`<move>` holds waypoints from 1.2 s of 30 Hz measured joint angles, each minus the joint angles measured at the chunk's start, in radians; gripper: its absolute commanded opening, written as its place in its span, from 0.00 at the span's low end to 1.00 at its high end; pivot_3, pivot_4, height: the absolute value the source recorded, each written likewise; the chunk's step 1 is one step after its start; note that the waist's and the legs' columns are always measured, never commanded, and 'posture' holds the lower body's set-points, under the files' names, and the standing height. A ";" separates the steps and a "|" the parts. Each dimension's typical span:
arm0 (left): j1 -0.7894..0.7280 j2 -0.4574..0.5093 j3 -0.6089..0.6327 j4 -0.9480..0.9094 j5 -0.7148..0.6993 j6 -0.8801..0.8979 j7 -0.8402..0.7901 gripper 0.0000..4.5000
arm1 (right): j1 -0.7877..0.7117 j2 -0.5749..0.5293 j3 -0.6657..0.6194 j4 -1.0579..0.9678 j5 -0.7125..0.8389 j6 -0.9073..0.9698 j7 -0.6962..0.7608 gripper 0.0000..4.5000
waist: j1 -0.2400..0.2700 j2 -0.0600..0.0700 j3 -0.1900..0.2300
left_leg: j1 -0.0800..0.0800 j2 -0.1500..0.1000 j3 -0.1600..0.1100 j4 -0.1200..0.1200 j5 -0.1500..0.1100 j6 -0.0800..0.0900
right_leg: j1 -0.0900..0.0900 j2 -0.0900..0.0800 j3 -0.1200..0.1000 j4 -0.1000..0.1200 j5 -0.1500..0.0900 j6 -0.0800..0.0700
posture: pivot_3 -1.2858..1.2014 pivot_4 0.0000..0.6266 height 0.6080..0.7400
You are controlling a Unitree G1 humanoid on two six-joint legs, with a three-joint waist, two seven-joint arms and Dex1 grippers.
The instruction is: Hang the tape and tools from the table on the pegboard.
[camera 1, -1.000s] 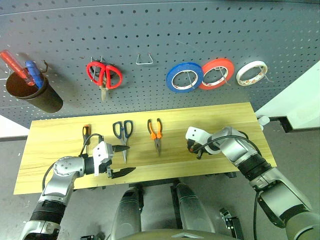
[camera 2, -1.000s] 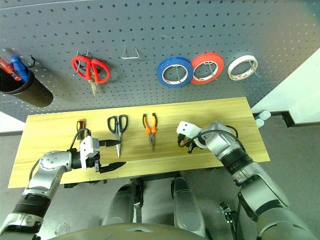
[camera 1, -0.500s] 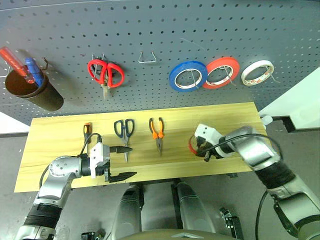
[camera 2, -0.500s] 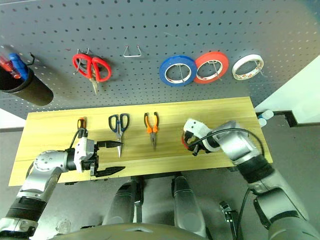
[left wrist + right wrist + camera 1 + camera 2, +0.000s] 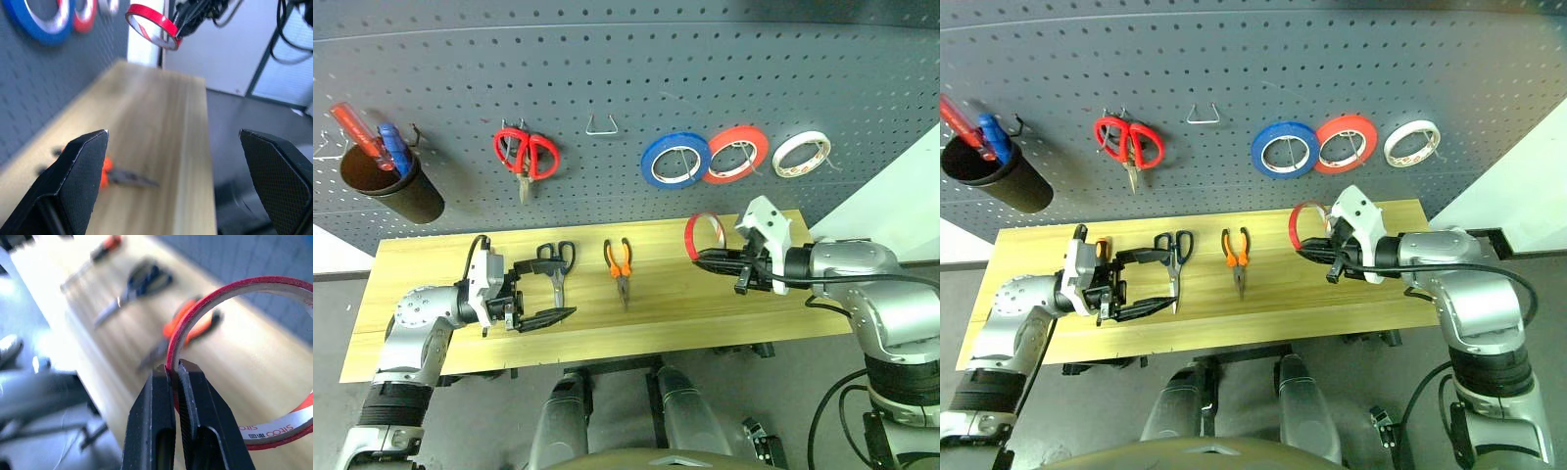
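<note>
My right gripper has its two black fingers pinched tight on the rim of the thin red tape ring, and I hold it up off the table, in front of the lower part of the pegboard, with the ring standing upright at my fingertips. It hangs below the wide blue roll and the red roll that are on the board's hooks, with the white roll further to my right. My left gripper is spread wide and holds nothing; it points level toward my right, well above the table's left part, with one finger near the handles of the black-handled scissors and the other nearer the table's front edge. The scissors lie flat on the wood, the orange-and-black pliers lie just to their right, and the short screwdriver lies behind my left wrist, mostly covered by it. On the board, the red-handled scissors hang from a hook, an empty wire hook sits beside them, and a dark cup at the far left holds a red and a blue screwdriver.
</note>
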 measured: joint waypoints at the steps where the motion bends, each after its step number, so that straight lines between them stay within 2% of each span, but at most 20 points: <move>1: -0.004 0.000 0.003 -0.007 -0.009 0.002 -0.002 1.00 | 0.002 0.002 -0.024 -0.018 0.028 0.000 -0.011 0.01 | -0.002 0.000 -0.008 | 0.000 0.000 0.000 0.000 0.001 -0.001 | 0.000 0.000 0.000 0.000 0.000 0.000 | 0.52 0.15 1.00; 7: -0.035 0.001 0.041 -0.057 -0.063 0.038 0.006 1.00 | 0.018 0.000 -0.103 -0.081 0.135 -0.035 -0.049 0.01 | -0.022 -0.003 -0.049 | 0.002 0.000 0.000 0.001 0.002 -0.003 | 0.003 0.000 0.000 0.000 0.000 -0.002 | 0.52 0.11 1.00; 14: -0.099 -0.013 0.071 -0.063 -0.095 0.080 0.053 1.00 | -0.024 -0.005 -0.179 -0.038 0.205 -0.129 -0.113 0.01 | -0.024 -0.003 -0.086 | 0.004 0.001 0.000 0.001 0.003 -0.004 | 0.005 0.002 0.001 0.000 0.002 -0.003 | 0.52 0.08 1.00; 22: -0.177 0.000 0.097 -0.123 -0.166 0.211 0.101 1.00 | -0.027 -0.022 -0.070 0.115 0.113 -0.310 -0.169 0.01 | -0.022 -0.001 -0.109 | 0.007 0.001 0.000 0.002 0.003 -0.004 | 0.008 0.003 0.001 0.001 0.002 -0.003 | 0.52 0.07 1.00; 25: -0.185 0.000 0.099 -0.133 -0.172 0.235 0.107 1.00 | -0.040 -0.022 -0.024 0.187 0.073 -0.371 -0.184 0.01 | -0.023 0.000 -0.111 | 0.013 0.001 0.001 0.000 0.003 -0.004 | 0.013 0.003 0.001 0.000 0.001 -0.003 | 0.53 0.07 1.00; 28: -0.185 -0.002 0.101 -0.137 -0.172 0.240 0.116 1.00 | -0.067 -0.010 0.012 0.284 0.031 -0.437 -0.198 0.01 | -0.023 -0.001 -0.111 | 0.020 0.001 0.001 -0.001 0.003 -0.004 | 0.020 0.003 0.002 0.000 0.001 -0.003 | 0.53 0.07 1.00; 32: -0.184 -0.003 0.108 -0.143 -0.171 0.238 0.136 1.00 | -0.089 0.005 0.085 0.435 -0.039 -0.528 -0.213 0.01 | -0.021 0.000 -0.112 | 0.020 0.001 0.001 0.000 0.003 -0.004 | 0.021 0.003 0.002 0.000 0.001 -0.003 | 0.54 0.07 1.00; 36: -0.177 -0.003 0.111 -0.146 -0.170 0.237 0.146 1.00 | -0.093 0.012 0.127 0.504 -0.072 -0.569 -0.211 0.01 | -0.019 0.000 -0.112 | 0.020 0.001 0.001 0.000 0.003 -0.004 | 0.021 0.003 0.002 0.000 0.001 -0.003 | 0.54 0.07 1.00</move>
